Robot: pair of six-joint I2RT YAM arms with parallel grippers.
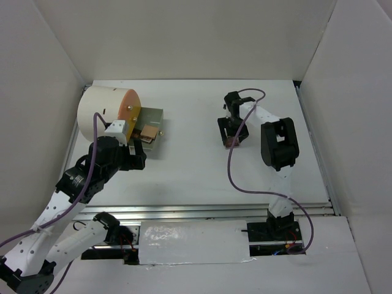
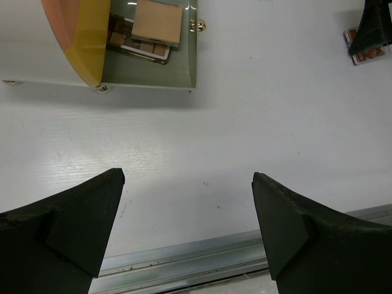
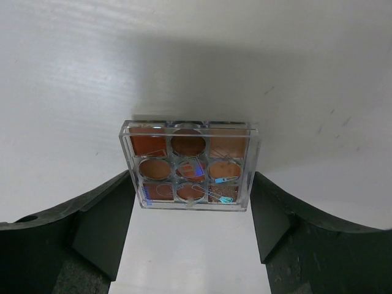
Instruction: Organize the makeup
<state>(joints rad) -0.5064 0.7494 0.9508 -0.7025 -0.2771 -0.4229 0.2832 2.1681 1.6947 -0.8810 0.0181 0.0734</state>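
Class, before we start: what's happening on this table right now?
The right gripper is closed against both sides of a clear nine-pan palette on the table. The left gripper hangs open and empty near the open drawer of the white cylinder, where a peach palette and a brown eyeshadow palette already lie.

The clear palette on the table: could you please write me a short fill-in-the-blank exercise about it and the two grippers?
The clear palette holds ___ colour pans in a square grid.
The fingers on either side of it belong to the ___ arm.
The left gripper is open and holds ___.
Missing words: nine; right; nothing.
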